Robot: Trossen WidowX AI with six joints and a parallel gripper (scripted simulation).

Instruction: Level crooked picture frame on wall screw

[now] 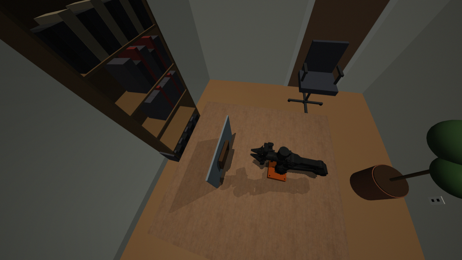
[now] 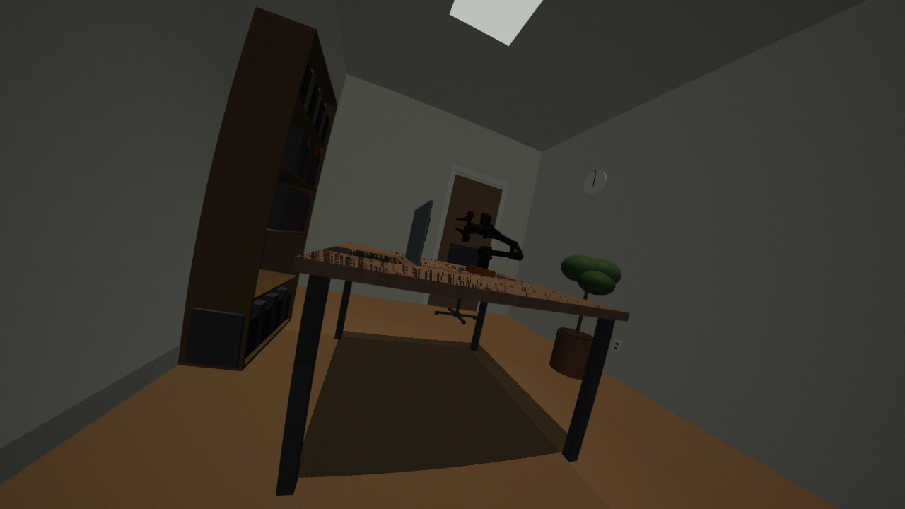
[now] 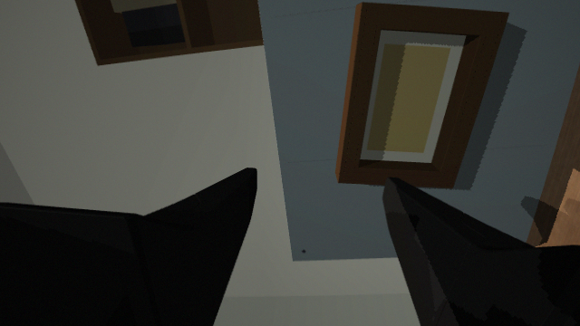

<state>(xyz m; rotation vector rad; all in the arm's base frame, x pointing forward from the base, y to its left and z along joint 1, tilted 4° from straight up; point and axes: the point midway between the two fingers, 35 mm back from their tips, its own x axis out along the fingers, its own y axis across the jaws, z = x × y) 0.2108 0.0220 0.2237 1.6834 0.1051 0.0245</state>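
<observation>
The brown picture frame (image 1: 222, 155) (image 3: 362, 91), with a yellow picture inside a pale border, hangs on the blue-grey upright board (image 1: 213, 182) (image 2: 416, 235) (image 3: 317, 217). In the wrist view, which is rolled with the table to the right, its sides are not parallel to the board's edges. Its end towards the image bottom sits nearer the board's top edge, so that end looks higher. The screw and notched strip are hidden behind it. My gripper (image 1: 251, 152) (image 2: 456, 224) (image 3: 320, 183) is open and empty, clear of the frame. One fingertip only overlaps the frame's end in the wrist view.
The board stands on the wooden table (image 1: 274, 219) (image 2: 537, 297), facing the arm's orange base (image 1: 276, 176) (image 2: 480, 271). A tall bookshelf (image 1: 175, 127) (image 2: 229, 189) stands behind the board. An office chair (image 1: 318, 81) and a potted plant (image 1: 363, 184) (image 2: 569, 353) stand off the table.
</observation>
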